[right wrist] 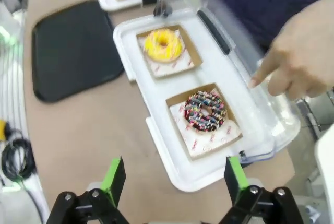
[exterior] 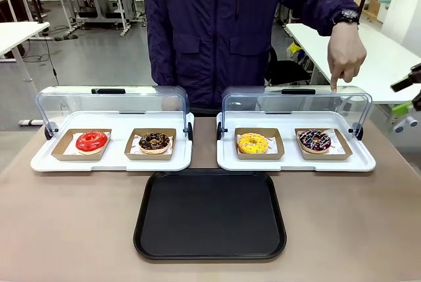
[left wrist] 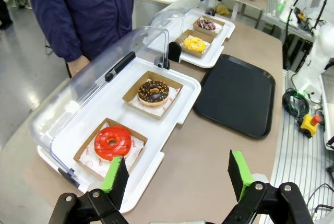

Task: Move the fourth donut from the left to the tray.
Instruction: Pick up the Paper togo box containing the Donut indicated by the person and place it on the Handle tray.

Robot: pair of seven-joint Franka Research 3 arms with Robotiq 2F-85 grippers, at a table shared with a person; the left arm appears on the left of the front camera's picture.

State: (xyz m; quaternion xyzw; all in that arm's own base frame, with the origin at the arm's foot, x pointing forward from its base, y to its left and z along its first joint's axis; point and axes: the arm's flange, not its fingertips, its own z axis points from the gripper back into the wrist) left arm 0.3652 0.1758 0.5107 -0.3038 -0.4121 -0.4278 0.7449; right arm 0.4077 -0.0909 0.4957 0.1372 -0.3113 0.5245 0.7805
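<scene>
Right gripper (right wrist: 175,176) is wide open and holding nothing, hovering over the tabletop (right wrist: 88,130) just short of the right-hand white plastic tray (right wrist: 130,51). Left gripper (left wrist: 177,171) is also wide and empty, at the other end of the row.

Target – the dark chocolate-glazed ring donut with white and pink sprinkles (right wrist: 205,110) – sits in its small brown cardboard dish (right wrist: 177,125) at the outer end of that white tray. The clear domed lid (exterior: 296,101) is swung back behind it. The large flat black plastic tray (exterior: 210,215) is bare, on the tabletop in front of both white trays.

Risks as I read them:
- Person's hand (right wrist: 297,62) points a finger at the lid right beside the donut, so a descent now could clip it.
- Glaze looks soft, so pinching the donut likely smears it. Pinching a dish wall may fold the cardboard and tip the load.
- The white tray's raised rim could catch the dish on a low exit.
- The yellow-glazed ring donut (right wrist: 163,45) is in the next dish – a lateral offset error grabs the wrong one.
- Can't tell how the lid is held open. A bump might drop it.
</scene>
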